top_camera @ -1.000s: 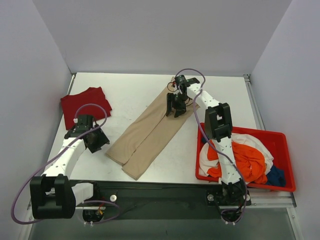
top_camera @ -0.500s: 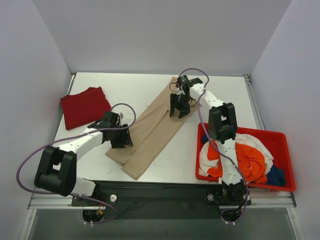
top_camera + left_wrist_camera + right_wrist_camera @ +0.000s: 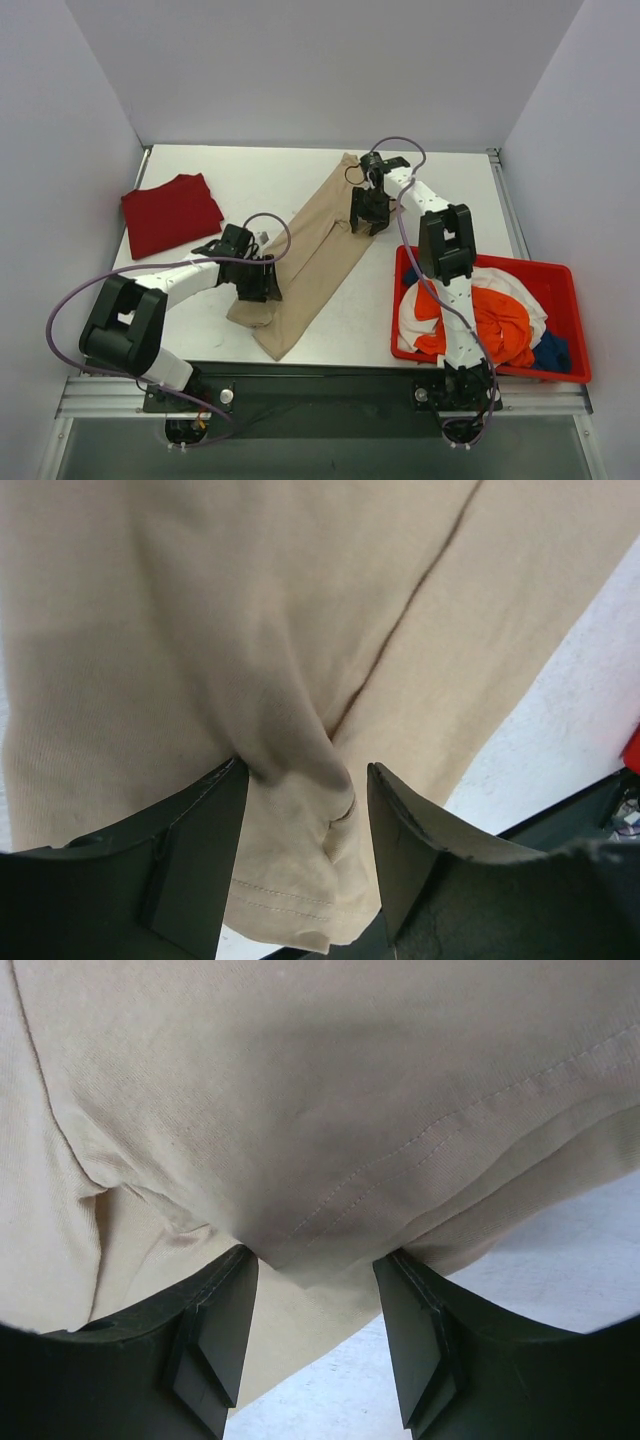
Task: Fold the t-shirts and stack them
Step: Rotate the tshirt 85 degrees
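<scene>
While two shirts lie spread on it, the table (image 3: 300, 170): white, walled on three sides, seen from above.
Beige t-shirt (image 3: 320, 235): folded into a long strip, lying slantwise across the middle of the table, one end toward the back wall, the other close to the front edge.
Red bin (image 3: 560, 272): sitting at the table's front right corner, well apart from the beige strip's near end.
Bin contents: an orange t-shirt (image 3: 500, 322), a white t-shirt (image 3: 512, 280) and a blue t-shirt (image 3: 553, 352) heaped together, the blue one at the near right corner.
Dark red t-shirt (image 3: 170, 212): folded flat at the table's left edge, well apart from the beige one.
Left gripper (image 3: 262, 285): down on the strip's near left side, part open astride a bunched ridge of beige cloth that fills the gap between its fingers (image 3: 205, 830).
Right gripper (image 3: 368, 218): at the strip's far right side, part open at the stitched hem, several layers lying between its fingers (image 3: 215, 1330), bare table showing beyond the cloth's edge.
</scene>
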Available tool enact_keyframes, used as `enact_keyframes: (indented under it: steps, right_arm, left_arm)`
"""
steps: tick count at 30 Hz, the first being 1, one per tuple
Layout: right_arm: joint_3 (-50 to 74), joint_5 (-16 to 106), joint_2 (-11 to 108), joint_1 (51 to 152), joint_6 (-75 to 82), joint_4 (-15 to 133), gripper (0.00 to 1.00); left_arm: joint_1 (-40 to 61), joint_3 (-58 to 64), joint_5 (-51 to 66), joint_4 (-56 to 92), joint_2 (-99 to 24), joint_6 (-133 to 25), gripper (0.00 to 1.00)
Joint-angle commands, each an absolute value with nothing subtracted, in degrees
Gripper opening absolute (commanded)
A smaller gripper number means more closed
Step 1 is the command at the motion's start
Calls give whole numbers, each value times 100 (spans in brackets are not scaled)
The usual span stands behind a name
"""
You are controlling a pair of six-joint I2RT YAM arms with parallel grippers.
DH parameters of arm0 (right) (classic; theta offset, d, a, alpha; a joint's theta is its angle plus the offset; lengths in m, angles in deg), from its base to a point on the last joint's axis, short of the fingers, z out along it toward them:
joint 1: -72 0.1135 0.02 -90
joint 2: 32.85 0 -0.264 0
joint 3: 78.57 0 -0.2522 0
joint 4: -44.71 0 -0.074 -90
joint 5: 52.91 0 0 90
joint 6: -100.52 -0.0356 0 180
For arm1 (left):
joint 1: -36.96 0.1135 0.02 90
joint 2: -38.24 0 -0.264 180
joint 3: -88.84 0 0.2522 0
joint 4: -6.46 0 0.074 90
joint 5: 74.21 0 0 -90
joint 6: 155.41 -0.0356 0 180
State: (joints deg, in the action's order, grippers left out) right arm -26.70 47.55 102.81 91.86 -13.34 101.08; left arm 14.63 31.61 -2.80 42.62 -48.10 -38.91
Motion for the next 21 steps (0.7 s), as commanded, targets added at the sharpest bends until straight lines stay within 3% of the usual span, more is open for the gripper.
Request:
enact_keyframes:
  steps: [1, 12, 21]
  right_arm:
    - [-2808, 4377, 10689, 9177, -1401, 10321, 52]
    - [-3994, 4447, 11383, 9151, -1462, 10576, 52]
    - [-4557, 4631, 11200, 8914, -1216, 10602, 57]
  left_arm:
    - [1200, 3271, -460, 4325, -5114, -3975, 62]
    - [646, 3298, -1154, 3974, -5386, -3624, 62]
    - [-258, 2990, -1173, 3569, -5457, -3203, 64]
